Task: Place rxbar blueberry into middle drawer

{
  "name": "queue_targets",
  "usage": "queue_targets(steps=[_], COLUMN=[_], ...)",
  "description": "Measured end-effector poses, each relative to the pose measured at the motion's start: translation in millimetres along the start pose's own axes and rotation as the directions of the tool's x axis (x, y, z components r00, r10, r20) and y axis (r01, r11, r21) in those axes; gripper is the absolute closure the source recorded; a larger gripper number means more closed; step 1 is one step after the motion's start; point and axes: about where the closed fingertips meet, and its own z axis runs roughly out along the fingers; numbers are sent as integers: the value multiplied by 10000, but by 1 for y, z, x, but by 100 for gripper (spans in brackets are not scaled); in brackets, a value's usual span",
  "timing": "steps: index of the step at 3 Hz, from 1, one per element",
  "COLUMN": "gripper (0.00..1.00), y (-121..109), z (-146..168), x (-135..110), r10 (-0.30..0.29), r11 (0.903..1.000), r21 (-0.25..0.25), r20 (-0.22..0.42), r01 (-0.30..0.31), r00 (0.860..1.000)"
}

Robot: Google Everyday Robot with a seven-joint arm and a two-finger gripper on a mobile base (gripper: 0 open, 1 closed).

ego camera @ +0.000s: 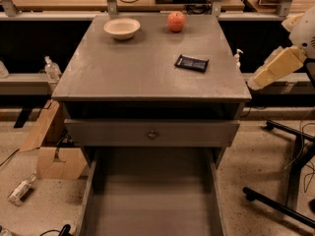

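1 pale bowl (121, 27) and 1 red apple (176, 21) sit at the back of the cabinet top (133, 73). Right of centre lies the rxbar blueberry (191, 62), flat, dark-wrapped, pale-printed. The middle drawer (152, 205) is pulled out below. The gripper (261, 77) hangs off the right edge; it is open.

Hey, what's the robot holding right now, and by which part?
Nothing that shows. The gripper hangs beyond the right edge of the cabinet top, touching no object; the rxbar blueberry lies flat on that top, untouched.
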Motion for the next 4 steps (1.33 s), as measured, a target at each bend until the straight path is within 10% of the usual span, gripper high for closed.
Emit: queue_targets(steps=[4], gripper=[0], y=[-19], z=[159], x=[-83], r10=[-369], r11=[9866], r21=[-1542], r20=[1040], r01=[527], r00=[9939])
